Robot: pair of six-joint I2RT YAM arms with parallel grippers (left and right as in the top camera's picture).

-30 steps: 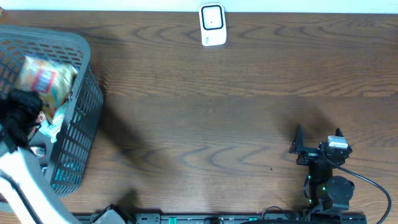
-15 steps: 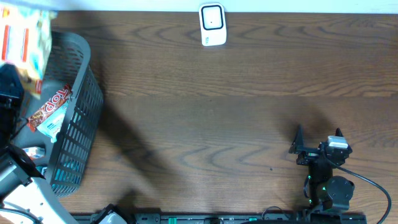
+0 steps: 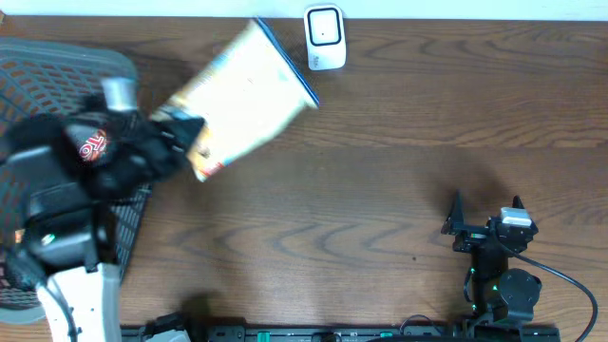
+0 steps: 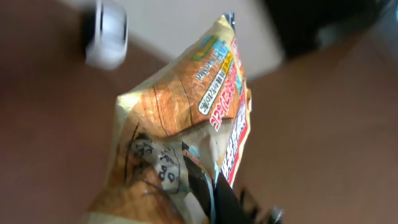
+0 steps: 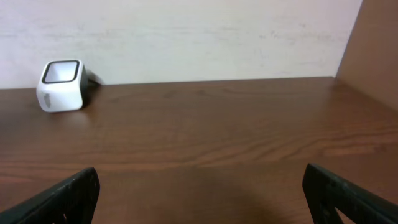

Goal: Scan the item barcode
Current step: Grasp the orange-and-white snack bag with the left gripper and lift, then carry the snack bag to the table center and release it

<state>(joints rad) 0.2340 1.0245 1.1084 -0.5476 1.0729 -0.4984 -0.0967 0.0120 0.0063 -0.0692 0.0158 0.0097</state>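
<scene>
Gripping snack bag [image 3: 249, 100] by one end, left claw [image 3: 185, 130] clamped; bag aloft, just beside scanner [image 3: 324, 38]. Best: turn barcode face toward scanner window, hold steady. Right claw [image 3: 485, 207] agape, well apart from scanner.

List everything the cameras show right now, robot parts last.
bag: one, tan and orange, held above the table near the scanner
scanner: one, white, table's far edge
basket: one, grey, far left
packet: one, red, in the basket, mostly hidden
table: one, brown wood, under everything
left gripper: one, black, shut on the bag
right gripper: one, black, open, near right, empty
</scene>
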